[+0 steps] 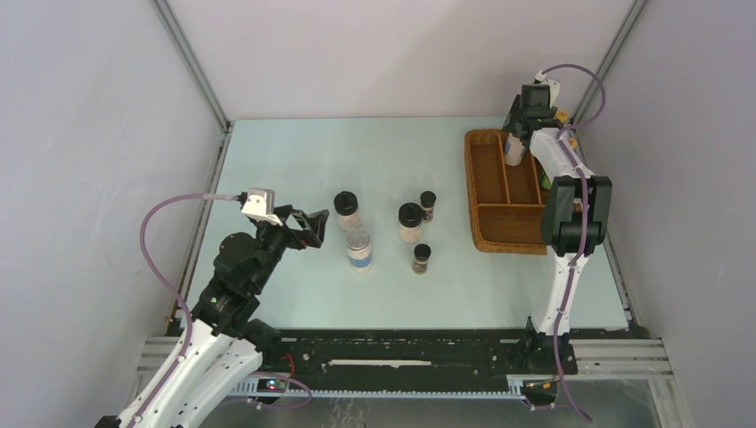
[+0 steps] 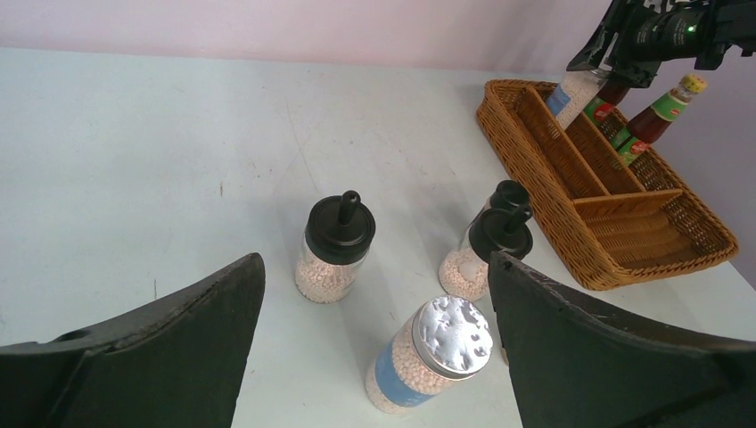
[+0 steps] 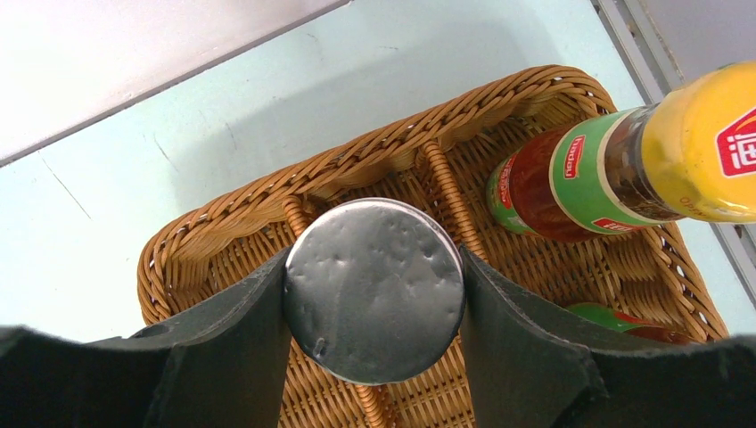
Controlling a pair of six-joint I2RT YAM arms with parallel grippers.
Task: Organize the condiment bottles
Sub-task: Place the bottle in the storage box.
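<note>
Silver-lidded blue-label jar is clamped in right gripper at far end of brown wicker divided tray, right side. Left gripper gapes empty beside second silver-lidded jar mid-table.

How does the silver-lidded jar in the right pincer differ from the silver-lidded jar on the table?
The held jar is clamped in the right pincer at the wicker tray; the table jar stands free on the table, ungripped. The held jar has red sauce bottles beside it; the table jar has black-lidded jars around it. Both have dimpled silver lids and blue labels.
</note>
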